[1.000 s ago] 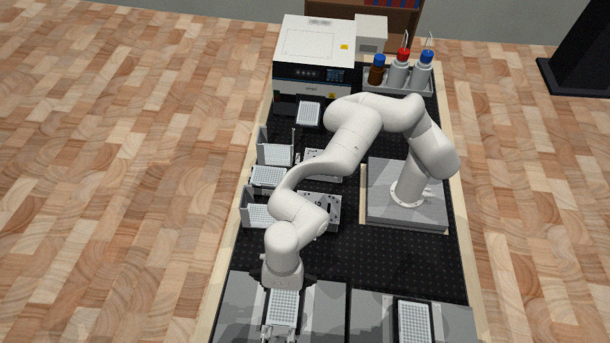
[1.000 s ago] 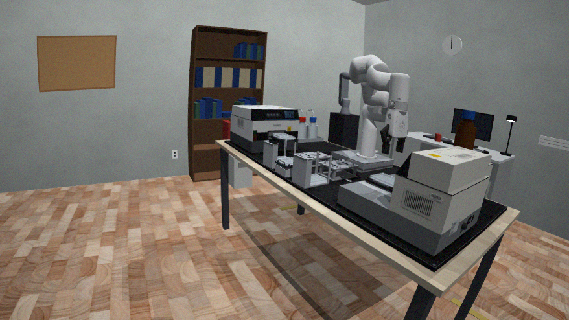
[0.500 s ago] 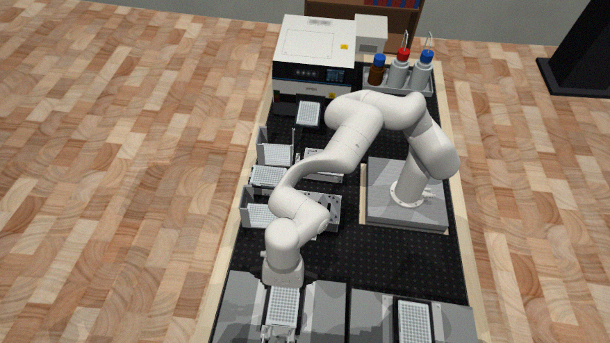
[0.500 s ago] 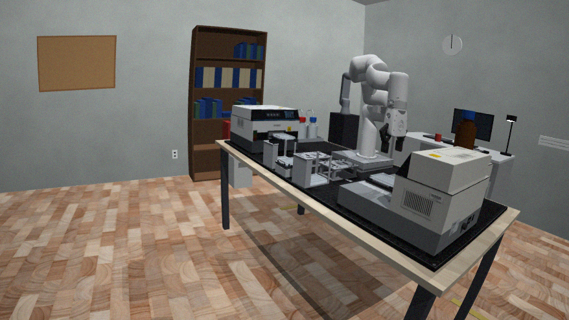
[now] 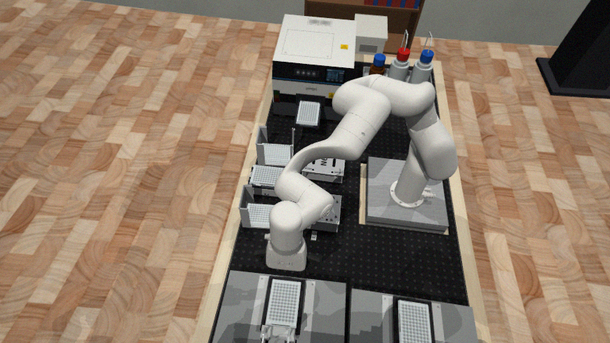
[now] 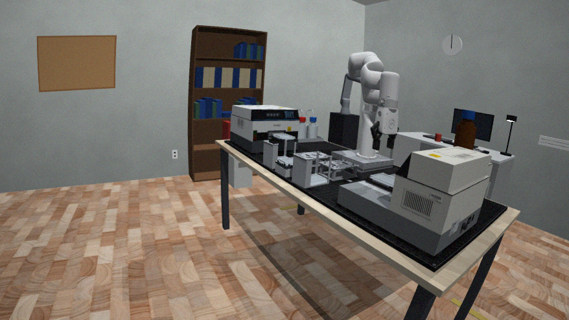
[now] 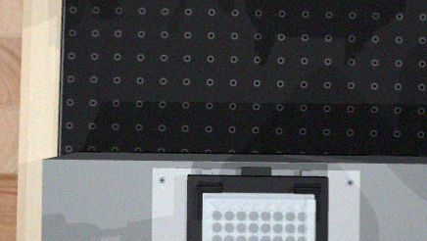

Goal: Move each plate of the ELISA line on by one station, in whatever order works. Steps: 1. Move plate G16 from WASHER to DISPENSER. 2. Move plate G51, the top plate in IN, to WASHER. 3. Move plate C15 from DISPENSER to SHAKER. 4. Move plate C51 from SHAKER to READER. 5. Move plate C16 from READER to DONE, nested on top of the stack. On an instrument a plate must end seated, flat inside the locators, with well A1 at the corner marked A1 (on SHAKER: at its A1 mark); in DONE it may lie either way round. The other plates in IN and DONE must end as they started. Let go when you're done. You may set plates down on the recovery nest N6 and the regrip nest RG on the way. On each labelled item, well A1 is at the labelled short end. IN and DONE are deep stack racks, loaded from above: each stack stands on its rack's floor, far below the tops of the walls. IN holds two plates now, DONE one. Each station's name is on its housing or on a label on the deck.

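Note:
My gripper (image 6: 382,138) is open and empty. It hangs above the black pegboard deck (image 7: 235,78), a little back from the near left instrument. In the overhead view only the wrist (image 5: 285,251) shows and the fingers are hidden under it. A white well plate (image 5: 283,303) sits in that instrument's black nest, and its near end shows in the wrist view (image 7: 259,217). A second plate (image 5: 414,321) sits on the near right instrument. A third plate (image 5: 308,112) lies on the tray of the big white instrument at the back. Plates also lie in the two left racks (image 5: 276,154) (image 5: 258,214) and on the station between them (image 5: 265,174).
Nest N6 (image 5: 326,164) and nest RG (image 5: 328,212) stand mid-deck, partly hidden by my arm. My base plinth (image 5: 405,194) is at the right. Three bottles (image 5: 401,62) stand at the back. The rack walls rise beside my elbow. The deck's left edge is close.

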Tool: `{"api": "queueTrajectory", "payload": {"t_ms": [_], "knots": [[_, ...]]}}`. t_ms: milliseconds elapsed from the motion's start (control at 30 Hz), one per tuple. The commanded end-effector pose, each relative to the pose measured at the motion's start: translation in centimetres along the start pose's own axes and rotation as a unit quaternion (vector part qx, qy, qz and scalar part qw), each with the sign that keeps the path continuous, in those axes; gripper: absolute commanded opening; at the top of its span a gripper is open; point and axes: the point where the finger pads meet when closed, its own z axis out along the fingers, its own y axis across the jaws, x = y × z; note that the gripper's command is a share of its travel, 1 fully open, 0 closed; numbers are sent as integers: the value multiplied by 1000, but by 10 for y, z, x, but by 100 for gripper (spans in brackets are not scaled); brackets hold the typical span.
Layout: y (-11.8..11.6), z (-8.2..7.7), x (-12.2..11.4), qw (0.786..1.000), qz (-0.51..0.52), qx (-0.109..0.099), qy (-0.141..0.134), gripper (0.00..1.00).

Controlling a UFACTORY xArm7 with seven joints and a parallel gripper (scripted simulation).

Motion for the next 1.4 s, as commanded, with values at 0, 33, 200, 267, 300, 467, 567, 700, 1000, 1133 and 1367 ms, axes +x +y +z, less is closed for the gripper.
{"api": "queueTrajectory", "payload": {"t_ms": [0,33,200,267,300,467,567,700,1000,1133,1367], "knots": [[1,-3,12,1000,-1,3,-4,100],[1,-3,15,1000,-1,3,-4,100],[2,-3,32,1000,-1,3,-4,100],[2,-3,38,1000,-1,3,-4,100],[2,-3,42,1000,-1,3,-4,100],[3,-3,52,1000,-1,3,-4,100],[4,-3,61,1000,-1,3,-4,100],[4,-2,74,1000,-1,3,-4,100],[6,-2,101,1000,-1,3,-4,100],[7,-2,111,1000,-1,3,-4,100],[8,-2,132,1000,-1,3,-4,100]]}}
